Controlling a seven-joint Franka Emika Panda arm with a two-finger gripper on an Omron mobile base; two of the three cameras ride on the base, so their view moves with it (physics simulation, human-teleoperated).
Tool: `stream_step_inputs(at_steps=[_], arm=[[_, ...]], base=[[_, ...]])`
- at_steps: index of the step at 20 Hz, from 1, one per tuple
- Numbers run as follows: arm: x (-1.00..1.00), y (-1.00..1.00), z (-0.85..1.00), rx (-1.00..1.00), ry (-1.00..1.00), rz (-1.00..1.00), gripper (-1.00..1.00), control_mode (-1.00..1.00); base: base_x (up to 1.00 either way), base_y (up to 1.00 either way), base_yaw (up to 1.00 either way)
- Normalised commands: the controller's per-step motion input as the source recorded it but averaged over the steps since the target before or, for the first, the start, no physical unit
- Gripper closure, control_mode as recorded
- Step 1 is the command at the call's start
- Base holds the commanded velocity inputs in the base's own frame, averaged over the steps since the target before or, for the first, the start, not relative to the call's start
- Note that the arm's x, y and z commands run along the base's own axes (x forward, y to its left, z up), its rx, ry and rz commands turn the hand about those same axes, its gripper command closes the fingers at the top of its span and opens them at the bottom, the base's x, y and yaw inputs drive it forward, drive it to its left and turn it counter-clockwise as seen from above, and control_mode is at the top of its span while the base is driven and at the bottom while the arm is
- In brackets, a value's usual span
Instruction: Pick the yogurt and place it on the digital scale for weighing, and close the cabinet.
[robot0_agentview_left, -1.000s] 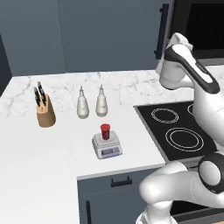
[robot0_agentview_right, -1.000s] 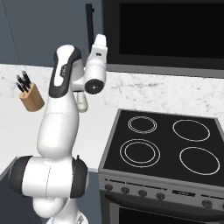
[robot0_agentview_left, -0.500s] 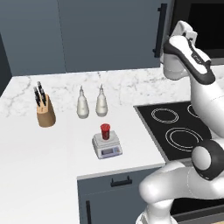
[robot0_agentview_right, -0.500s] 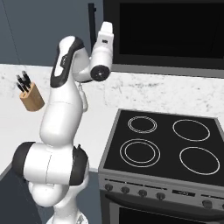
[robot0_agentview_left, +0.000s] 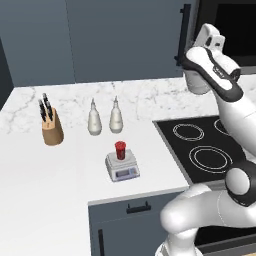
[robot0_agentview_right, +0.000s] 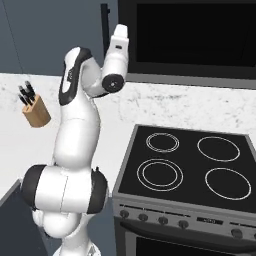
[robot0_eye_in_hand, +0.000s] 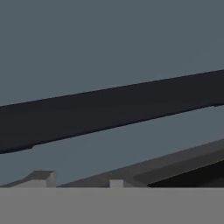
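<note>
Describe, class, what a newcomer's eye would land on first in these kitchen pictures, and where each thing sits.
First, the white arm reared high toward the dark cabinet, its gripper up beside the long black handle. Next, the red yogurt standing on the digital scale near the counter's front edge. Behind it stand two white bottles and a knife block.

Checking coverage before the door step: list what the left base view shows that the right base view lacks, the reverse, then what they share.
Left base view alone: the yogurt standing on the digital scale, and two white bottles behind them on the counter.

Right base view alone: all four stove burners and the oven's front knobs.

Shared: the knife block, the cooktop, the raised arm by the cabinet, and the black bar handle beside its wrist.
</note>
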Motion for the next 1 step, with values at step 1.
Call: stream_step_inputs(at_steps=[1], arm=[[0.11, -0.01, -0.28, 0.02, -0.40, 0.01, -1.00, -1.00]], base=[[0.00, 0.00, 0.00]])
